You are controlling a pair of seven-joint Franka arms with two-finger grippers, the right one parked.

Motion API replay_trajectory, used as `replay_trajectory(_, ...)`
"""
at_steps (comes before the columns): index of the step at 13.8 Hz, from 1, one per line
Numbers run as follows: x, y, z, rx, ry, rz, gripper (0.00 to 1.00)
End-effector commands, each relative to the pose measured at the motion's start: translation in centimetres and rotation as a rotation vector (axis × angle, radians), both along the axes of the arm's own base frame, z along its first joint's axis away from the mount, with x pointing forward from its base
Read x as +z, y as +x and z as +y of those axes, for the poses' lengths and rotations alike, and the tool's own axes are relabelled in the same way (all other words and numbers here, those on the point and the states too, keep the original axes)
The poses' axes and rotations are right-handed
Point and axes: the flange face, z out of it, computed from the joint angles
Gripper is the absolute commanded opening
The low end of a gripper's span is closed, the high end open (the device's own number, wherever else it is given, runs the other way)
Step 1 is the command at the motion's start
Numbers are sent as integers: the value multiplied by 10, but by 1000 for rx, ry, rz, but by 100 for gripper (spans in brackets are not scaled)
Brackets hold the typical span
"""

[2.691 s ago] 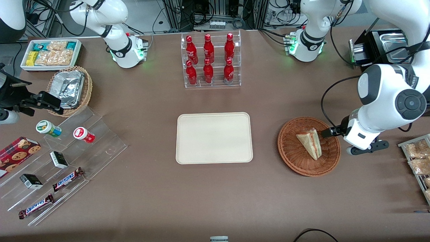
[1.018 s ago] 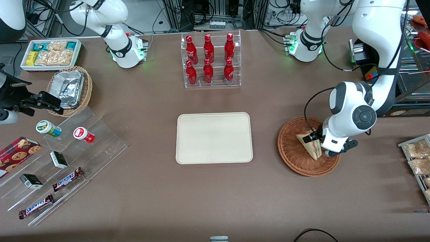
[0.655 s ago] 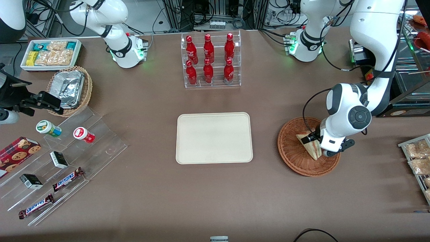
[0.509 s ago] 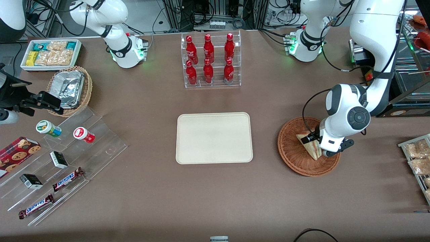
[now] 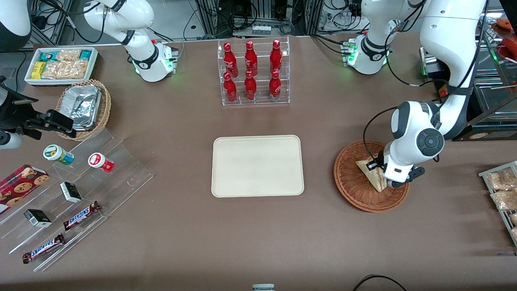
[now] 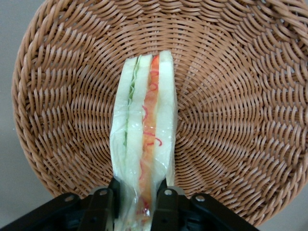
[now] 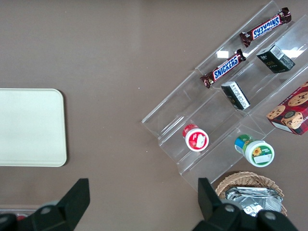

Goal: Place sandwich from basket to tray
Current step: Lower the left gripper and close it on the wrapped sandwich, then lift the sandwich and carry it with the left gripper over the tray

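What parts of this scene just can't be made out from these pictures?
- Front view: the arm's wrist hides the gripper and part of the sandwich in the basket.
- Left wrist view: the picture's edge cuts off the sandwich's gripped end, though fingers press both its sides.
- Right wrist view: the tray is cut off by the edge.

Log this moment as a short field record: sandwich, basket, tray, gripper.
sandwich: wrapped wedge standing on edge in the basket, one end between the fingers
basket: reddish-brown wicker, toward the working arm's end of the table
tray: cream, nothing on it, beside the basket
gripper: left arm's, low in the basket, shut on the sandwich; not lifted
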Motion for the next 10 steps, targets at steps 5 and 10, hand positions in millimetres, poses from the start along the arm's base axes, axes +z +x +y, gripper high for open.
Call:
replay_trajectory(5, 47, 19, -2, -5, 15, 0, 0)
replay_trajectory(10, 99, 37, -2, -182, 7, 36, 0)
